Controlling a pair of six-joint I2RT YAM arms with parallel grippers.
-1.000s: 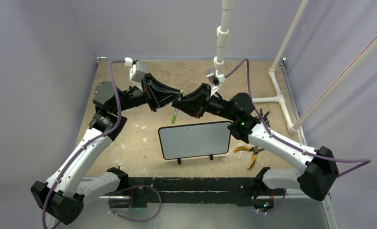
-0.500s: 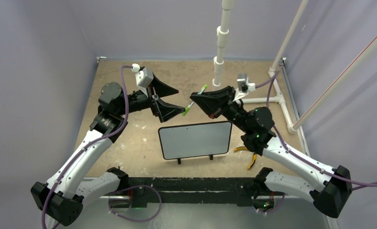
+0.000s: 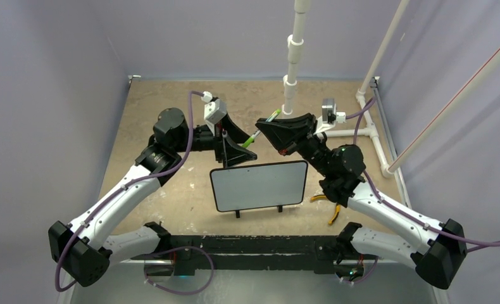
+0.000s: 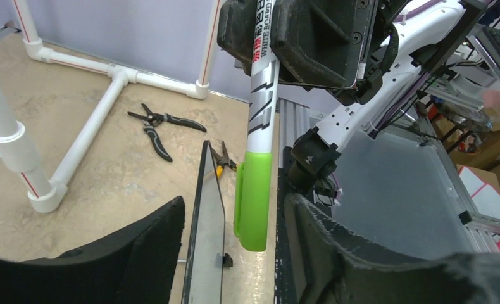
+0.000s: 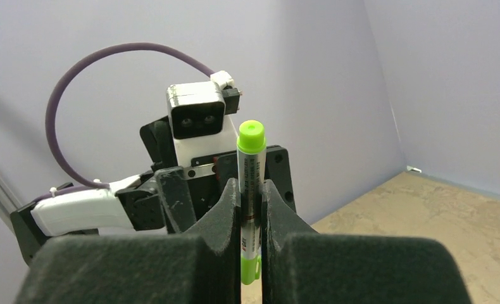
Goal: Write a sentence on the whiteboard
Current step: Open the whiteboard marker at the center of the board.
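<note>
The whiteboard (image 3: pixel 258 185) stands upright on two small feet mid-table and shows edge-on in the left wrist view (image 4: pixel 207 234). No sentence shows on its face. My right gripper (image 3: pixel 263 128) (image 5: pixel 250 187) is shut on a white marker (image 5: pixel 250 166), held slanted above and behind the board. Its green cap (image 4: pixel 254 202) (image 3: pixel 251 137) points toward my left gripper (image 3: pixel 249 142) (image 4: pixel 235 212). That gripper is open, with the cap hanging between its fingers (image 4: pixel 140 250) and a gap on each side.
White PVC piping (image 3: pixel 290 76) rises at the back and runs along the table's right side (image 4: pixel 86 130). Yellow-handled pliers (image 3: pixel 328 201) lie right of the board, with black pliers (image 4: pixel 162 123) nearby. A black rail (image 3: pixel 247 244) spans the near edge.
The left gripper let go of the marker and opened. The right gripper drew the marker away rightward. The left arm then followed, its jaws now narrower and around the cap.
</note>
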